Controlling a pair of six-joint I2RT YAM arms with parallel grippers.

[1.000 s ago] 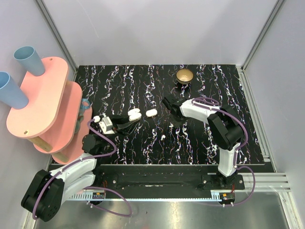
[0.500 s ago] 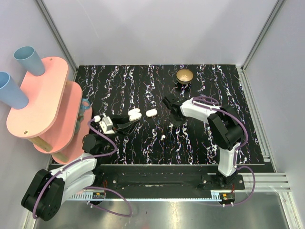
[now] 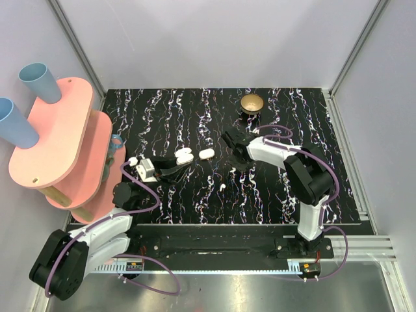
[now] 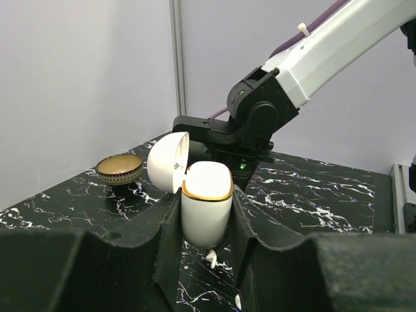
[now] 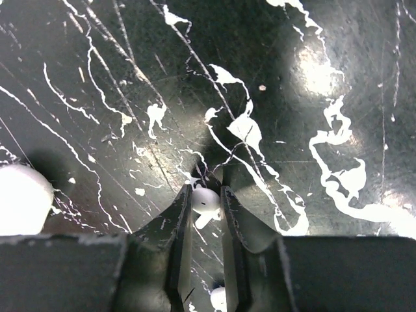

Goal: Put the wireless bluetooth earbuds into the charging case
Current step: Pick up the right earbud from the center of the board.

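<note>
Left tool (image 4: 207, 227) clamps the open case (image 4: 207, 195) upright by its sides. Right tool (image 5: 206, 190), nearly closed, pinches one bud (image 5: 204, 201) near the surface (image 5: 312, 130).

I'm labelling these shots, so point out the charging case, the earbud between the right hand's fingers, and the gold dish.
charging case (image 4: 207, 208), left wrist view, front of its white body.
earbud (image 5: 205, 199), right wrist view, its rounded head.
gold dish (image 4: 121, 173), left wrist view, its outer wall.
</note>
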